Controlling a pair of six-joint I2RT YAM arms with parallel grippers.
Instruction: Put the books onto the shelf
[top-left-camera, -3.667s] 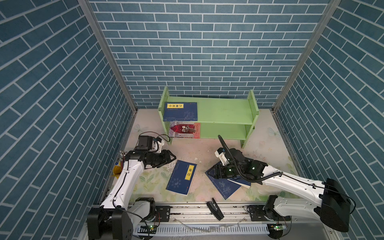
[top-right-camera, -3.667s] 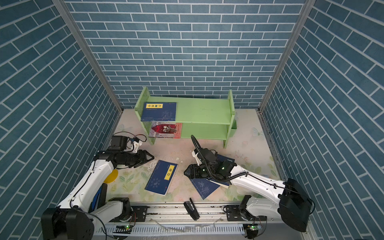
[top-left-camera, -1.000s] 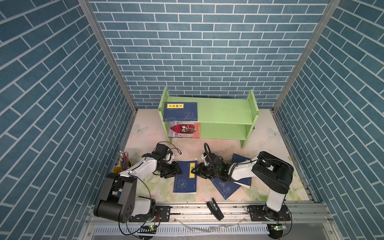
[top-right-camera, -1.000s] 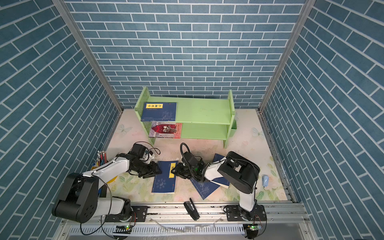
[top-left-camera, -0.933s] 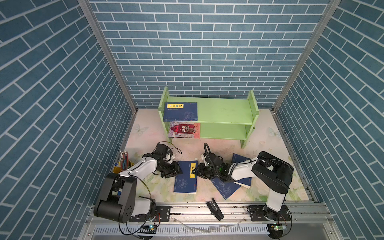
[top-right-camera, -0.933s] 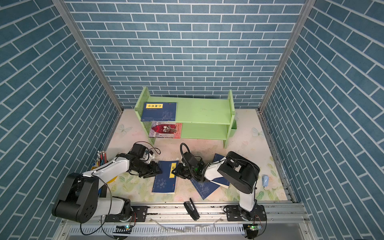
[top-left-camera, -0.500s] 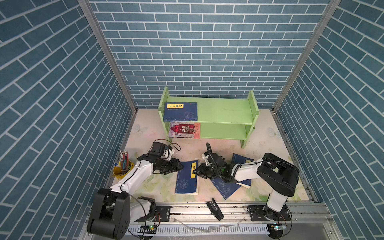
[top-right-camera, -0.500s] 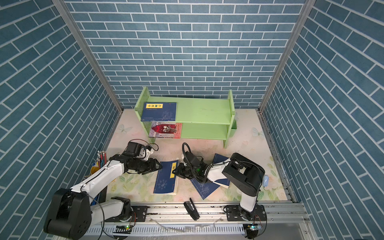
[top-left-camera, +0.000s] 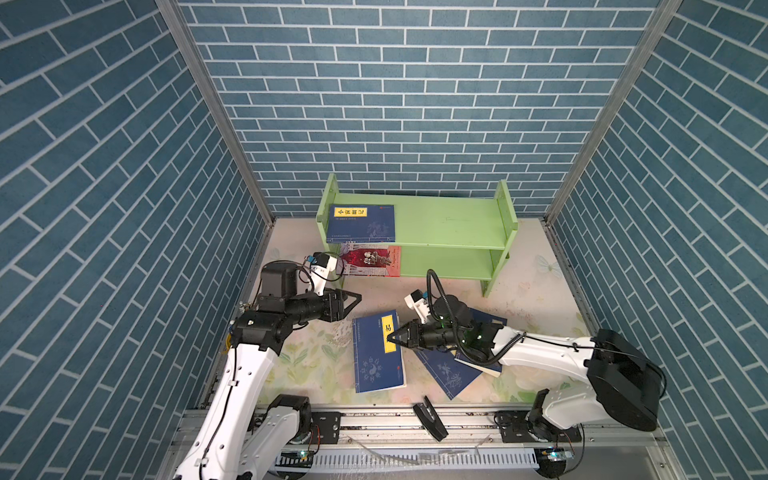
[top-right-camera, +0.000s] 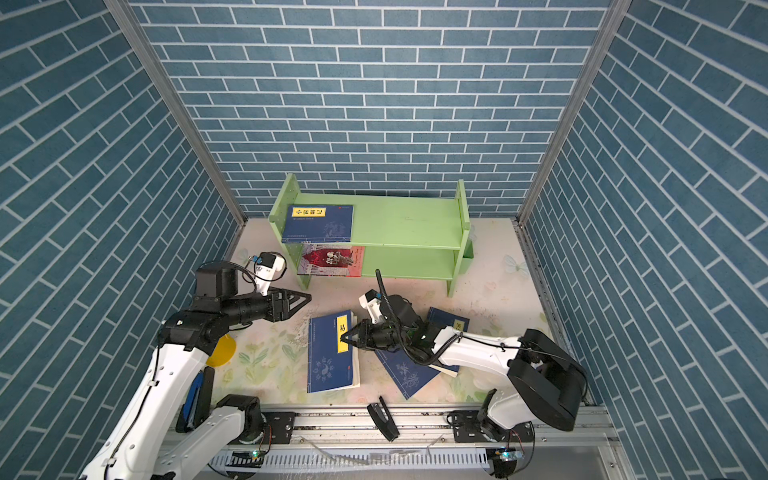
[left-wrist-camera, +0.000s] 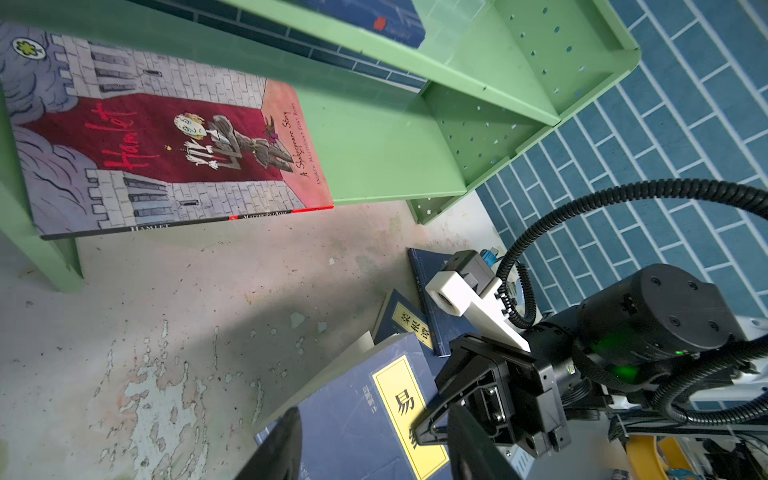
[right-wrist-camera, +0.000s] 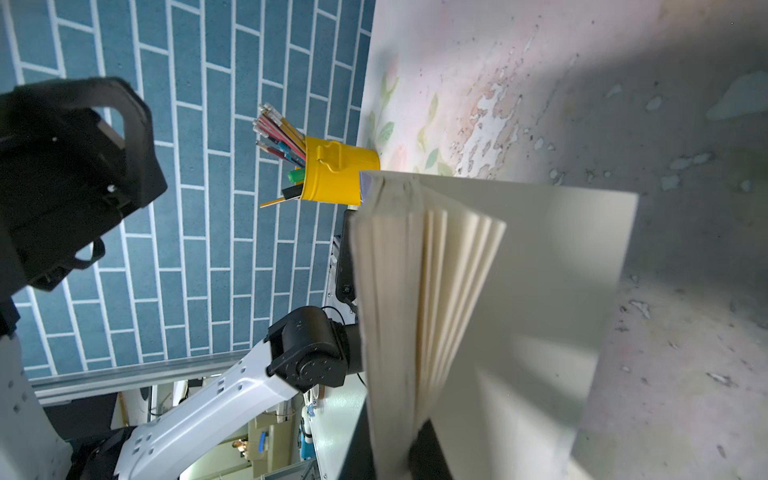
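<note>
Room: blue brick walls (top-left-camera: 374, 104) on three sides, closing in a worn floral table (top-left-camera: 307, 365).
Cup: yellow pen cup (right-wrist-camera: 332, 176) sits at the table's left edge, out of the working area.
Left claw: the left claw (top-left-camera: 351, 305) is open and empty. It is held high over the table and aimed toward the middle book, likely ready to steady or take it.
Shelf: the green shelf (top-left-camera: 449, 224) stands against the back wall. A blue book (top-left-camera: 361, 224) lies flat at the left end of the top tier, with Hamlet (top-left-camera: 370, 262) flat below it, so the right part is free for the rest.
Middle book: the middle book (top-left-camera: 376, 361) is held up off the table in front of the shelf by its right edge, pages fanning.
Right claw: the right claw (top-left-camera: 391, 338) is clamped on that raised edge. A thin, flat book gives no other hold, so lifting it by the edge looks like the way in.
Loose pair: the front book (top-left-camera: 449, 372) and back book (top-right-camera: 451, 322) overlap flat under the right arm, not yet shelved.
</note>
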